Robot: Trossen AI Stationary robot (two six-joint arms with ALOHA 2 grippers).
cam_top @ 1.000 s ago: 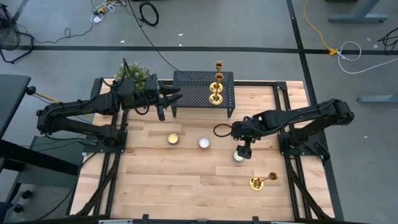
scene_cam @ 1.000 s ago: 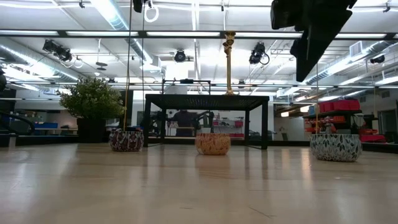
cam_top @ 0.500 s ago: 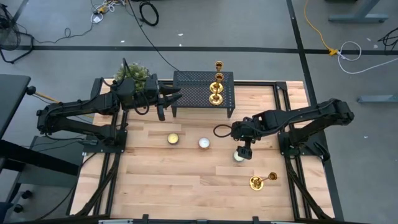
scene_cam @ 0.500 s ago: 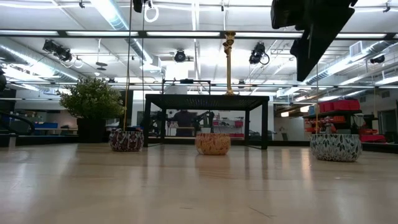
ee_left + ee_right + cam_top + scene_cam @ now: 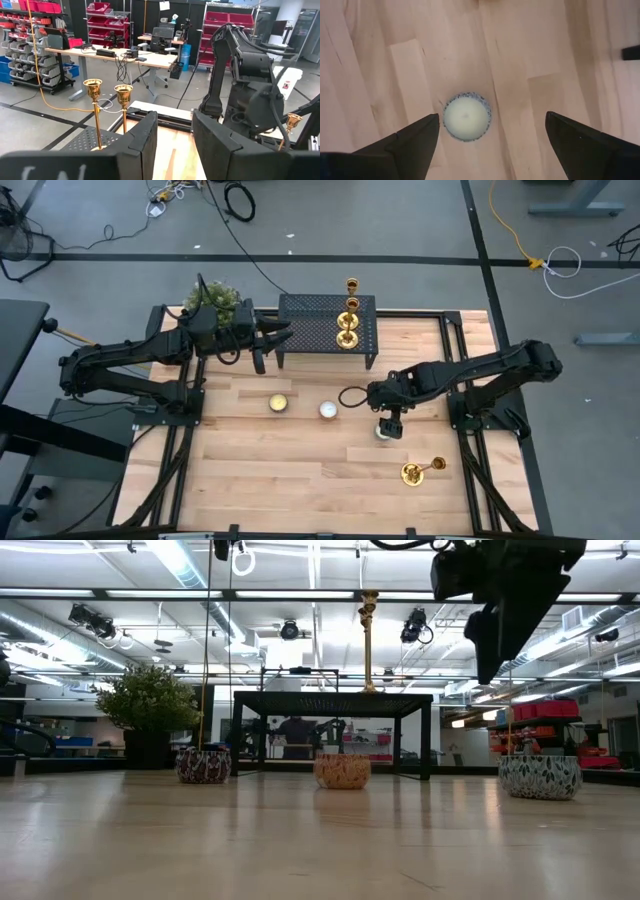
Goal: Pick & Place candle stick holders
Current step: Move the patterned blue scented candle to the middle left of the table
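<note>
Candle stick holders: two [image 5: 348, 315] stand upright together on the black mesh stand [image 5: 312, 321] at the far side of the table [image 5: 300, 460]. The third [image 5: 421, 471] stands upright on the bare wood near my right-hand front corner, well apart from the others.

My right hand [image 5: 388, 424] hangs over the rightmost of three small candle cups [image 5: 382, 431], fingers spread wide with nothing between them; my wrist view shows that cup straight below the gap. The other two cups [image 5: 278, 403] [image 5: 328, 410] sit in a row to its left.

My left hand [image 5: 268, 340] waits beside the stand by the potted plant [image 5: 216, 298], fingers apart, empty.

Judgement: two placed, one left. The third holder stands nearer the front than my right hand, so reaching and lifting it remains.
</note>
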